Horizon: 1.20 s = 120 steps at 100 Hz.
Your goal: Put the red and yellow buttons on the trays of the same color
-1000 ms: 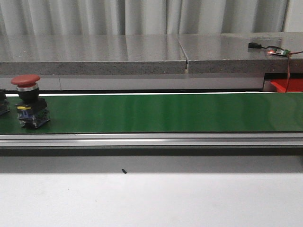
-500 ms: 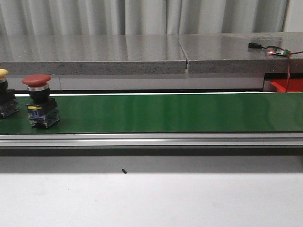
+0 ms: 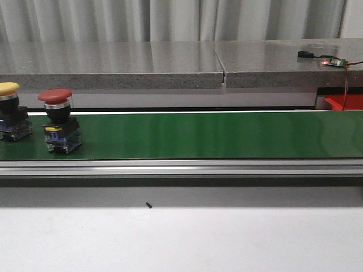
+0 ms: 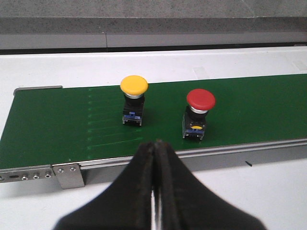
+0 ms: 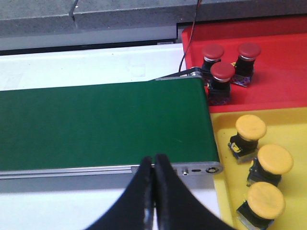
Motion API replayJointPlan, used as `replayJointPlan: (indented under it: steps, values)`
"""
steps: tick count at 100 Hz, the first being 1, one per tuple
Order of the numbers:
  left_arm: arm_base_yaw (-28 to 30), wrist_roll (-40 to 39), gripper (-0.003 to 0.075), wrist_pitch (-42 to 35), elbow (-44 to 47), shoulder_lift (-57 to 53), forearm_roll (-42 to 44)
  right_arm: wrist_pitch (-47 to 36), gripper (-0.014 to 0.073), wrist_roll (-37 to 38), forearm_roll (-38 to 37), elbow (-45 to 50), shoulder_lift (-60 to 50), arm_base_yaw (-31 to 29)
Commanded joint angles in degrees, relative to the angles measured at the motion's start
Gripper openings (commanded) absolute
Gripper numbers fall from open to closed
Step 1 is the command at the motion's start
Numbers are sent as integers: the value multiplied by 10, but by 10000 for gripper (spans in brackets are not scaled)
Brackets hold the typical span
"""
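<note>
A red button (image 3: 59, 119) (image 4: 199, 114) and a yellow button (image 3: 10, 110) (image 4: 133, 99) stand upright on the green belt (image 3: 198, 135) at its left end, the yellow one behind. My left gripper (image 4: 157, 144) is shut and empty, hovering over the belt's near rail, short of both buttons. My right gripper (image 5: 153, 159) is shut and empty too, above the near rail at the belt's other end. Beside that end lie the red tray (image 5: 278, 91) holding three red buttons (image 5: 222, 82) and the yellow tray (image 5: 225, 143) holding three yellow buttons (image 5: 249, 134).
A grey stone ledge (image 3: 170, 62) runs behind the belt, with a small lit circuit board and red wire (image 3: 332, 62) on its right. White tabletop (image 3: 181, 238) lies in front of the aluminium rail (image 3: 181, 168). A corner of the red tray (image 3: 346, 102) shows at far right.
Both buttons have ridden the belt to the right. The yellow one has come partly into the front view from the left edge.
</note>
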Motion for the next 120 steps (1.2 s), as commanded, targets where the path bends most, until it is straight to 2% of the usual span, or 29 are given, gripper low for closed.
replayJointPlan:
  steps: [1, 32, 96, 106, 120]
  values:
    - [-4, -4, -19, -45, -15, 3, -6, -30, -67, -4, 6, -40, 24, 9]
    - [-4, -4, -19, -45, -15, 3, -6, 31, -67, -11, 0, -153, 172, 111]
    - [-4, -4, -19, -45, -15, 3, -6, 38, -55, -11, -7, -347, 460, 318]
    - [-4, -4, -19, -45, -15, 3, -6, 52, 59, -11, -7, -384, 491, 338]
    - [-4, -4, -19, -45, -15, 3, -6, 80, 387, -11, -7, -435, 533, 369]
